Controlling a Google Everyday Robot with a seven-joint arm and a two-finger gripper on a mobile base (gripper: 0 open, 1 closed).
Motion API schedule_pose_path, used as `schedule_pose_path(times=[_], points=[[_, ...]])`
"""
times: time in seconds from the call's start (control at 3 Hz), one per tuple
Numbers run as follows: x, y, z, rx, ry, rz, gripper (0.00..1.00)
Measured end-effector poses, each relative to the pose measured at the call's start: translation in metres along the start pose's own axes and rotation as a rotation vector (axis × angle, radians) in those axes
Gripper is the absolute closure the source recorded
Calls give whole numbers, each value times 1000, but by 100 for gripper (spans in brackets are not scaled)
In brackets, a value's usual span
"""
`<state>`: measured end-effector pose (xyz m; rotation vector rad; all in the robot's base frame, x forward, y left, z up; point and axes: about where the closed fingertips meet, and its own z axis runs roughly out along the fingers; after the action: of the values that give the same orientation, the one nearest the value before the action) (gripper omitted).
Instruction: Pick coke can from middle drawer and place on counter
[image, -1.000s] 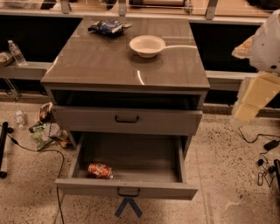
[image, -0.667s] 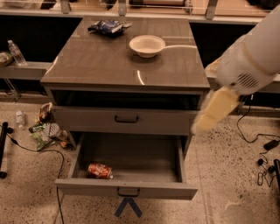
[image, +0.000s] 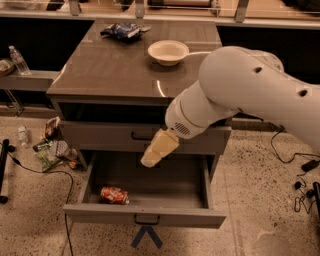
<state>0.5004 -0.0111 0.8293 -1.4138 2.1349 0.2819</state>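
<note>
The coke can (image: 114, 195) lies on its side in the front left corner of the open drawer (image: 150, 216), which is pulled out at the bottom of the cabinet. My gripper (image: 159, 148) hangs from the big white arm above the drawer's middle, up and to the right of the can and apart from it, in front of the closed drawer front above. It holds nothing that I can see. The counter (image: 110, 72) is the cabinet's glossy grey-brown top.
A white bowl (image: 168, 51) and a dark snack bag (image: 122, 31) sit at the counter's back. A water bottle (image: 18, 60) stands on a ledge at left. Litter (image: 52, 147) and a cable lie on the floor left; more cables right.
The arm has swung in from the right edge to the left and down. The gripper now hangs over the open drawer. The can and drawer have not moved.
</note>
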Motion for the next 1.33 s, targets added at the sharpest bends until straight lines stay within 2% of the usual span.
schedule_pose_path(times=[0.33,0.67,1.0,1.33], points=[[-2,-1,1,1,-16,11,0],[22,15,43,-28,15,83,0],[58,32,98,-50,16,175,0],[85,44,161,-68,10,241,0]])
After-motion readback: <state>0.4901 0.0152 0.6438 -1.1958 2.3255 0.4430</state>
